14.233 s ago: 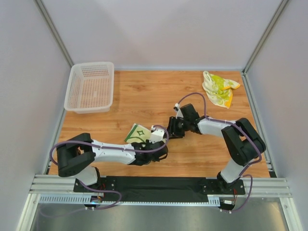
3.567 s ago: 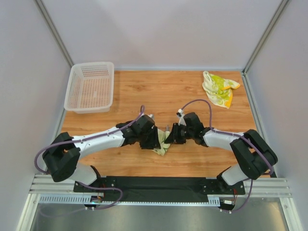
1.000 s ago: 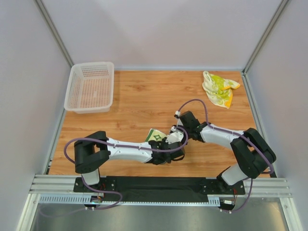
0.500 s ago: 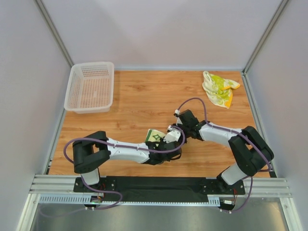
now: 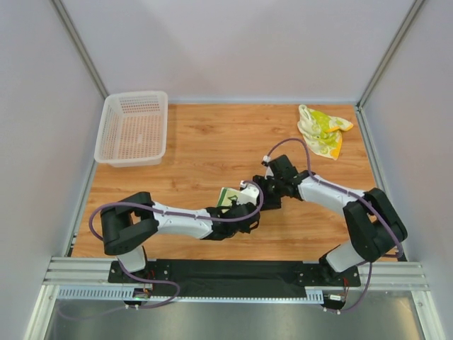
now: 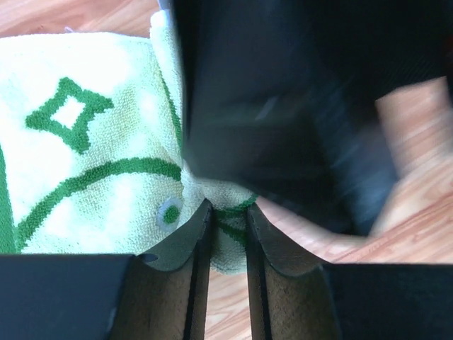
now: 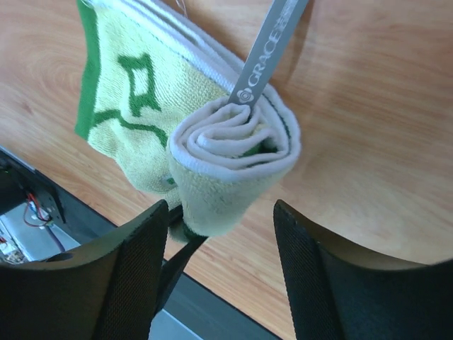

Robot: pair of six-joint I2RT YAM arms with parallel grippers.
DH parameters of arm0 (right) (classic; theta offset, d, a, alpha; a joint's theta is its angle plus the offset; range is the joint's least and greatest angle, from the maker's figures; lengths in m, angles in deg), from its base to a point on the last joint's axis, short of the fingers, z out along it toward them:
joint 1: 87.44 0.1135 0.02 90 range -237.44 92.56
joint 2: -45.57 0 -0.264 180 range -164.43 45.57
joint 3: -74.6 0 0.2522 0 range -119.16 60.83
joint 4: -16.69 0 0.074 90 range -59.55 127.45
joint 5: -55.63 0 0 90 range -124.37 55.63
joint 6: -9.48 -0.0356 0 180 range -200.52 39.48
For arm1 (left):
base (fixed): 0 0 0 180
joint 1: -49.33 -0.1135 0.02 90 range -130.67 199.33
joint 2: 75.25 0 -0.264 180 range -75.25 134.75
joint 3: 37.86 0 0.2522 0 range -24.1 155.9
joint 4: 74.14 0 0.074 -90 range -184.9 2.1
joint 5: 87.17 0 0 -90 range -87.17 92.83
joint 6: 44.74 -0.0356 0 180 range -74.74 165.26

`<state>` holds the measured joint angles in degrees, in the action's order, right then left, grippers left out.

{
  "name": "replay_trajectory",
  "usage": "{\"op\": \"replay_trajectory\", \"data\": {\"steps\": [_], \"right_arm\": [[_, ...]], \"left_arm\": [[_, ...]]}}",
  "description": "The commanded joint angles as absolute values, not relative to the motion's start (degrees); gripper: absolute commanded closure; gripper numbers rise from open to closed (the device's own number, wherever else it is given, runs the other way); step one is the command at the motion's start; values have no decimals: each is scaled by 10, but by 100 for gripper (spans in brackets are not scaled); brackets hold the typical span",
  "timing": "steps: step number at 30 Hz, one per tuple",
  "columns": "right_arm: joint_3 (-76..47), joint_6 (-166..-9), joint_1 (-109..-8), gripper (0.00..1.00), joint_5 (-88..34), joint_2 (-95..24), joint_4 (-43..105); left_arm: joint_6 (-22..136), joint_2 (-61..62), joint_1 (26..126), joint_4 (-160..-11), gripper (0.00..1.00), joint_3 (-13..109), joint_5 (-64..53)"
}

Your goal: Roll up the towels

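Wood-grain tabletop (image 5: 212,134) runs out from my bases to grey walls. Nearest, my left gripper (image 6: 228,212) is pinched down on a fold of the green-patterned towel (image 6: 85,170), the two fingers nearly meeting with terry squeezed between them. That towel lies near the middle of the table, partly rolled. My right wrist view shows a tight spiral at one end, a grey label (image 7: 270,42) poking out of its core, and a flat flap not yet wound. My right gripper (image 7: 219,207) is spread wide and holds nothing, its fingers either side of the roll's end.

To finish this roll well, I judge I should make the left pinch a firm anchor, close the right fingers on the spiral's end, and turn it toward the loose flap under steady tension, so the layers sit tight and the edges line up. Letting go too early would likely let the soft terry spring open.

Farther off, the yellow-green towel (image 5: 322,131) lies crumpled near the far right corner, unrolled, and the white mesh basket (image 5: 165,127) sits far left.

Some things are hard to make out. A dark blurred mass fills the upper right of my left wrist view, presumably the other arm. From above, both grippers hide most of the towel, and I cannot tell whether my right fingers touch the roll.
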<state>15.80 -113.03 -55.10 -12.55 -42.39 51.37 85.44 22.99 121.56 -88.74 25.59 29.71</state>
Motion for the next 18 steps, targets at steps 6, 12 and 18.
{"op": "replay_trajectory", "data": {"steps": [6,12,18], "right_arm": [[63,-1083,-642,33,-109,-350,624],[89,-1083,-679,33,-82,-295,624],[223,-1148,-678,32,39,-216,485]], "left_arm": [[900,206,1211,-988,99,235,146],[955,158,1181,-949,99,205,79],[1014,91,1110,-791,99,106,-41]]}}
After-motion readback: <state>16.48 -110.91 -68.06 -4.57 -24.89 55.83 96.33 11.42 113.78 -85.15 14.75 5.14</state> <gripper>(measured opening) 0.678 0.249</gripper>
